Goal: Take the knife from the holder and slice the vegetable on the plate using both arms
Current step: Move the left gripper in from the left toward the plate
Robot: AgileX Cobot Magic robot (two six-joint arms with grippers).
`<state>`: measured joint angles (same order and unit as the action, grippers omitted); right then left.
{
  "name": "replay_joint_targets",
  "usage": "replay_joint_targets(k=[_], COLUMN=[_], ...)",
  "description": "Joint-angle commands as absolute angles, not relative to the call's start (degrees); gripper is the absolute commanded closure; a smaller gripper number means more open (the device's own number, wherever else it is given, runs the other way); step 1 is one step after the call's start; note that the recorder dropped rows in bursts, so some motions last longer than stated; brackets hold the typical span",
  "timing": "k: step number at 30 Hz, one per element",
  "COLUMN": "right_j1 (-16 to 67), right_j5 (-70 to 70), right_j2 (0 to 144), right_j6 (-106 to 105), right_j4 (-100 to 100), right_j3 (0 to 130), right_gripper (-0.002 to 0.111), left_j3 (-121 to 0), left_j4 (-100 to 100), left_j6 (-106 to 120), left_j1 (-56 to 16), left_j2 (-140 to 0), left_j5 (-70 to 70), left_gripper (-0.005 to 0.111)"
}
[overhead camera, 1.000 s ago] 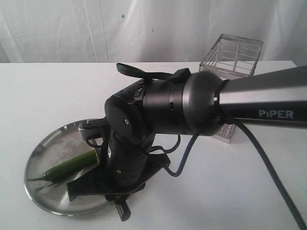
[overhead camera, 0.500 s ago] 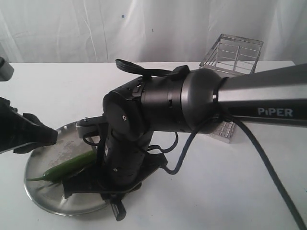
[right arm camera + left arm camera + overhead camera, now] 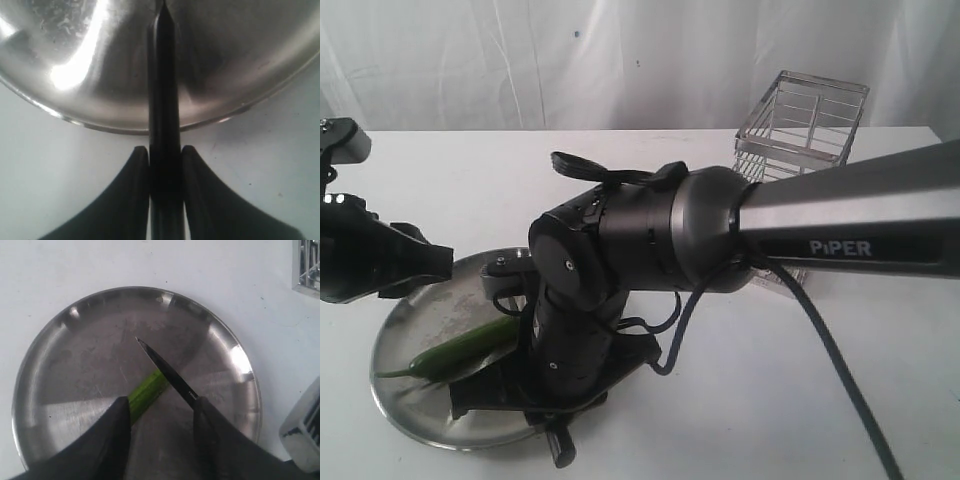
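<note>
One worry: chili (image 3: 147, 392) prob light, waxy, rolls. Pin mid-body at plate (image 3: 40, 340) centre w/ left gripper (image 3: 161, 402), now spread & empty. Right gripper (image 3: 165, 151) is clenched on knife (image 3: 164, 100).

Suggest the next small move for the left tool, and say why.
Probably lower the left tool and close it on the slender green chili pepper: it hovers open above the pepper on the round steel plate, while the right tool holds the slim dark-bladed knife across it.
</note>
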<state>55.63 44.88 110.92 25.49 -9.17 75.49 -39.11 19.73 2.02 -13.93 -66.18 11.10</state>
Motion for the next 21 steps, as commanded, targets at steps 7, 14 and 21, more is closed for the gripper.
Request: replay_joint_targets(k=[7, 14, 21], right_j1=[55.25, 55.25, 55.25], right_j5=[43.42, 43.32, 43.32], right_j2=[110.92, 110.92, 110.92], right_j6=[25.78, 25.90, 25.90], right_j4=[-9.40, -9.40, -9.40], right_j3=[75.93, 75.93, 75.93], right_gripper=[0.107, 0.107, 0.107], left_j3=[-39.45, -39.45, -39.45], left_j4=[20.90, 22.68, 23.20], left_j6=[1.51, 1.51, 1.26], left_j1=[-14.02, -14.02, -14.02], left_j2=[-69.42, -71.17, -75.04], left_j5=[8.71, 6.78, 4.67], left_gripper=[0.061, 0.061, 0.070])
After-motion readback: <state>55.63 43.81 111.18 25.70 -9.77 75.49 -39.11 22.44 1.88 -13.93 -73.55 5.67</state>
